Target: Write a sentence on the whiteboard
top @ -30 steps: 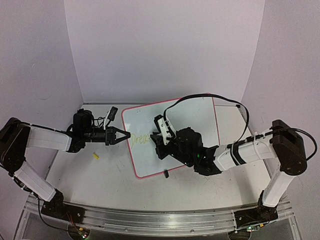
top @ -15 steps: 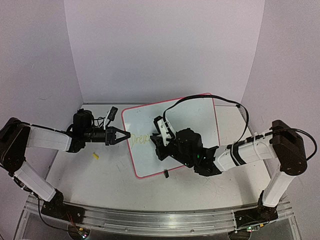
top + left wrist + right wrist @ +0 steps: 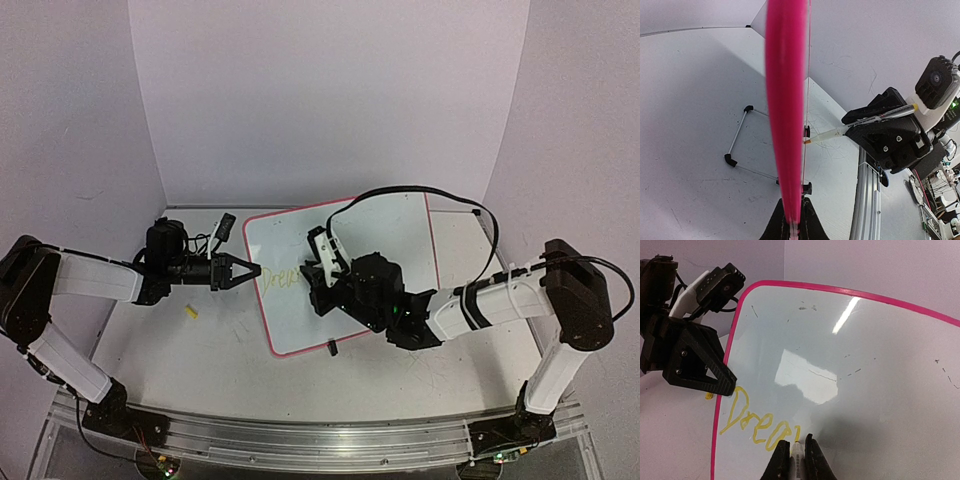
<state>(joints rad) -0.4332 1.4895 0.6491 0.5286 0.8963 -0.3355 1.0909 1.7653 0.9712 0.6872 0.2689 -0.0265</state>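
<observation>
The whiteboard (image 3: 390,235), glossy white with a pink rim, stands tilted on the table. My left gripper (image 3: 252,270) is shut on its left rim, and that rim (image 3: 785,100) fills the left wrist view as a pink blur above the jaws (image 3: 792,222). My right gripper (image 3: 797,441) is shut on a white marker (image 3: 798,457) whose tip touches the board (image 3: 880,365). The sentence (image 3: 755,422) so reads "Drea" plus one short stroke in yellow. From above, the right gripper (image 3: 318,270) hovers just right of the yellow letters (image 3: 275,279).
A small yellow cap (image 3: 191,312) lies on the table left of the board. A black object (image 3: 226,226) sits at the board's front edge. The board's silver stand legs (image 3: 737,145) rest on the tabletop. An aluminium rail (image 3: 300,440) runs along the near edge.
My right gripper and the marker have shifted slightly up and left on the board. The left arm has not moved.
</observation>
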